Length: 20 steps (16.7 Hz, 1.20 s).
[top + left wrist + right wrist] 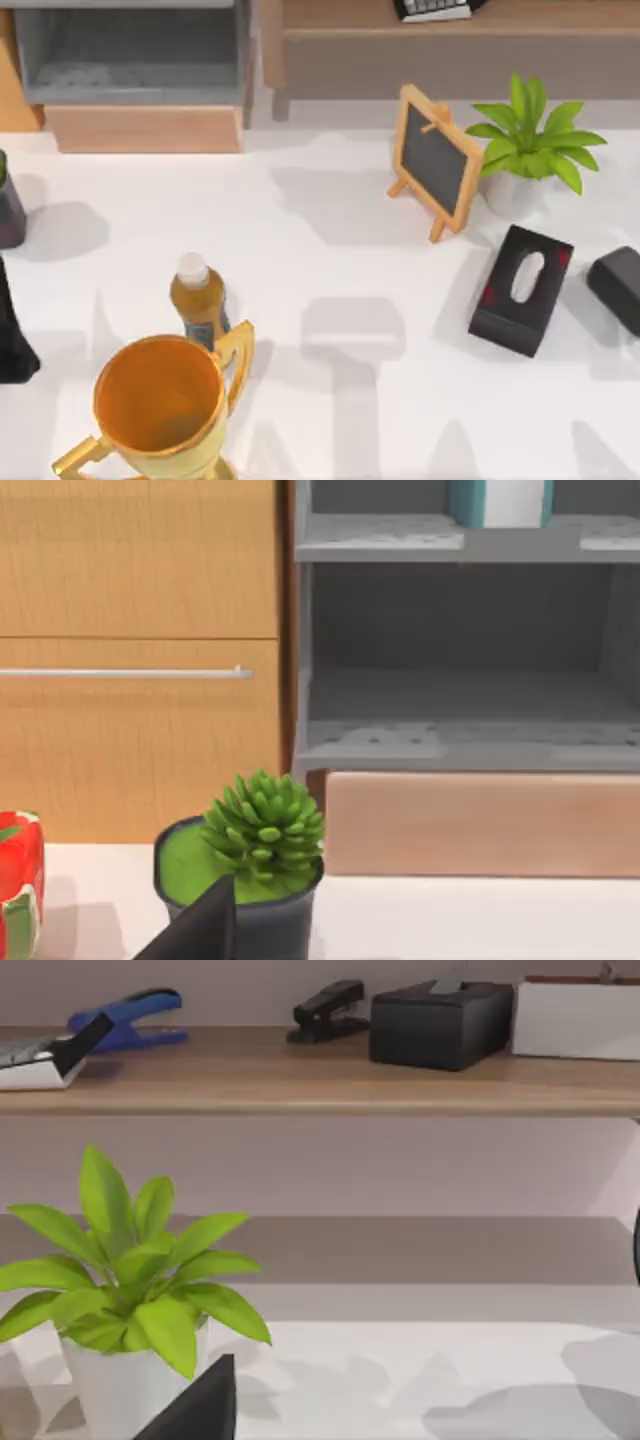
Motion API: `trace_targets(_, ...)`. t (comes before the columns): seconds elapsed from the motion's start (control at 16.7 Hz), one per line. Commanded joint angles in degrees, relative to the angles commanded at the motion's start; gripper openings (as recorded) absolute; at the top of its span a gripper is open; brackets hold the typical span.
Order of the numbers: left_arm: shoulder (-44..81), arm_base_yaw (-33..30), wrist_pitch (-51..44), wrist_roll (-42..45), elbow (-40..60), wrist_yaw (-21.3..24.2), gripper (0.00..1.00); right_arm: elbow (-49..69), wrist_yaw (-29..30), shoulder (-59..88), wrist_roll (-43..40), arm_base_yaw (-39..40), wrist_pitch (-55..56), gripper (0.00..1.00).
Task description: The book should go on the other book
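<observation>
No book lies on the white table [330,270] in the top view; both books are out of view there. In the left wrist view a teal-edged white object [498,500] stands on the upper grey shelf, and I cannot tell whether it is a book. My left gripper [12,340] is parked at the table's left edge, and a dark part of it [200,930] shows in front of a succulent. My right gripper [620,285] is parked at the right edge, beside the tissue box.
A gold trophy [165,400] and a capped bottle [198,300] stand front left. A small chalkboard [435,160], a leafy plant [530,140] and a black tissue box [522,290] stand on the right. A potted succulent [250,850] sits at far left.
</observation>
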<state>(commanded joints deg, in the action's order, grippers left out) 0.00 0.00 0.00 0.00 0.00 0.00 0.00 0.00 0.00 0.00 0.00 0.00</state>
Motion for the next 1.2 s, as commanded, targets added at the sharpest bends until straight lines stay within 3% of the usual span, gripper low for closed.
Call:
trace_targets(0.24,1.76,-0.21,0.71,-0.01,1.35,-0.16,1.00,0.00,0.00,0.00,0.00,0.00,0.00,1.00)
trace_targets(0.48,12.63,-1.45,4.83,-0.06,9.19,-1.09,1.00,0.00,0.00,0.00,0.00,0.00,0.00,1.00)
trace_targets(1.2,76.69,-7.84,26.60,-0.25,50.53,-6.12,1.00,0.00,0.00,0.00,0.00,0.00,0.00,1.00)
